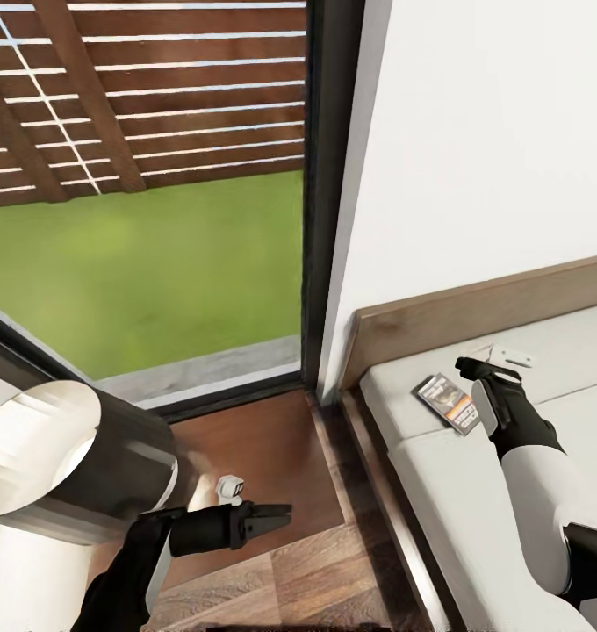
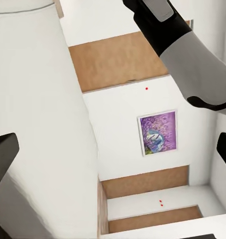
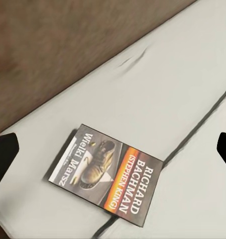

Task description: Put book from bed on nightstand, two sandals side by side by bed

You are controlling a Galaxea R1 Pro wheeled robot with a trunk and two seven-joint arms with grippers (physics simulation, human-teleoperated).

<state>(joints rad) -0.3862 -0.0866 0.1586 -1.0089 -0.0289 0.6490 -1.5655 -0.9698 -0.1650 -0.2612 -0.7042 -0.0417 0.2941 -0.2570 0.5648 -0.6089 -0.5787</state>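
The book (image 1: 449, 402), a thin dark paperback with an orange band, lies flat on the white mattress of the bed (image 1: 509, 500) near the light brown headboard (image 1: 474, 316). My right gripper (image 1: 471, 369) hovers just above it, open; in the right wrist view the book (image 3: 110, 174) lies between the spread fingertips (image 3: 4, 149), untouched. The glossy reddish-brown nightstand (image 1: 272, 448) stands between the bed and the window. Over its front edge my left gripper (image 1: 276, 516) is open and holds nothing. The sandals are out of view.
A lamp with a dark shade, white inside (image 1: 61, 448), stands at the nightstand's left, close to my left arm. A tall dark-framed window (image 1: 329, 193) faces grass and a slatted fence. Wood-plank floor (image 1: 334, 579) runs beside the bed. A purple picture (image 2: 158, 133) hangs on a far wall.
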